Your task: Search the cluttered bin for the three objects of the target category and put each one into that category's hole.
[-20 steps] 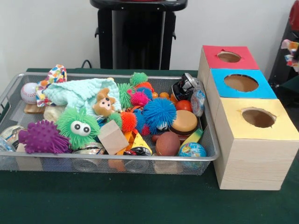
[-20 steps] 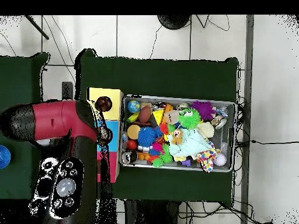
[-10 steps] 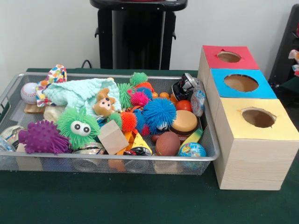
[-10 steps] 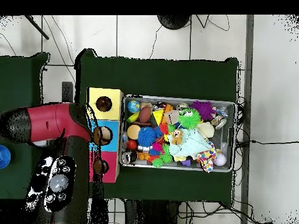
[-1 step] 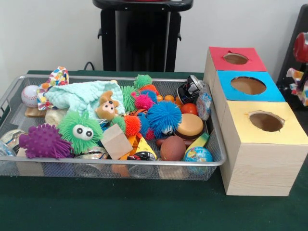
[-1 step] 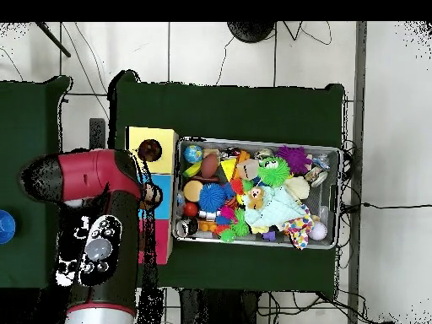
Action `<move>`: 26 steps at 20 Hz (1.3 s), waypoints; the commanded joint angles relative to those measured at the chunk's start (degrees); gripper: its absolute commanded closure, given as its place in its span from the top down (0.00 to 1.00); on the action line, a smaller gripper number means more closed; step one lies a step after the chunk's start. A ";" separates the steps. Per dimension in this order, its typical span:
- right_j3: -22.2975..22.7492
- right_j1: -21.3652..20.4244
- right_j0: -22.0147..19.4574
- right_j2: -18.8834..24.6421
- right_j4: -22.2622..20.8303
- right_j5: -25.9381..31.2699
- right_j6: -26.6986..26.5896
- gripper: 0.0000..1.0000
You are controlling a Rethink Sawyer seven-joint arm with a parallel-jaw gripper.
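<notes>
Hovering arm [image 6: 97, 245] beside sorting box [image 6: 153, 143], bin [image 6: 329, 152] well aside, hand's grip unreadable

bin: the silver wire-mesh bin [image 5: 217, 162] sits on the green-covered desk [image 5: 144, 211], left of the boxes in the front view.
boxes: the wooden box row with red, blue and yellow holed tops [image 5: 262, 163] touches the bin's right end.
arm: the red and black robot arm [image 6: 93, 245] hangs mostly left of the boxes in the overhead view.
toys: the purple spiky ball [image 5: 44, 141] lies front left in the bin; the small globe ball [image 5: 198, 154] lies front right.
</notes>
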 commanded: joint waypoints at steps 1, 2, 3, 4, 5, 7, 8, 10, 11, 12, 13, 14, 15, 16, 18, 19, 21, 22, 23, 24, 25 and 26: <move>3.74 5.08 -2.11 0.93 -1.74 -4.37 10.06 0.00; 3.07 5.53 -2.27 0.88 -1.82 -4.49 9.72 0.00; 2.43 5.89 -2.49 0.87 -1.87 -4.33 9.36 0.00; 1.79 6.25 -2.72 0.85 -1.91 -4.17 9.00 0.00; 1.45 6.57 -2.91 0.89 -1.89 -4.40 8.83 0.00; 1.50 7.05 -3.02 0.90 -1.88 -5.47 8.80 0.00; 1.28 7.34 -3.06 0.84 -1.94 -5.74 8.75 0.00; 1.65 7.67 -2.98 1.09 -1.90 -6.78 8.72 0.00; 1.64 7.97 -2.99 1.22 -1.86 -7.42 8.75 0.00; 1.25 8.44 -2.91 1.13 -1.89 -7.69 8.89 0.00; 0.81 8.97 -2.71 0.98 -2.01 -8.05 9.05 0.00; 0.56 9.36 -2.76 1.04 -2.02 -8.32 9.00 0.00; 0.25 9.75 -2.96 1.21 -1.97 -8.51 8.76 0.00; 0.09 10.00 -3.12 1.31 -1.94 -8.64 8.52 0.00; -0.39 10.35 -3.49 1.33 -2.17 -8.61 7.67 0.00; -0.51 10.38 -3.73 1.33 -2.40 -8.43 7.01 0.00; -0.92 10.59 -4.14 1.30 -3.01 -8.07 5.64 0.00; -1.22 10.77 -4.29 1.19 -3.35 -7.87 5.03 0.00; -1.09 10.87 -4.36 1.12 -3.66 -8.27 4.73 0.00; -0.99 10.98 -4.60 1.23 -3.74 -8.62 4.50 0.00; -0.90 11.10 -4.85 1.33 -3.81 -8.97 4.27 0.00; -0.79 11.15 -4.99 1.30 -3.85 -9.20 4.25 0.00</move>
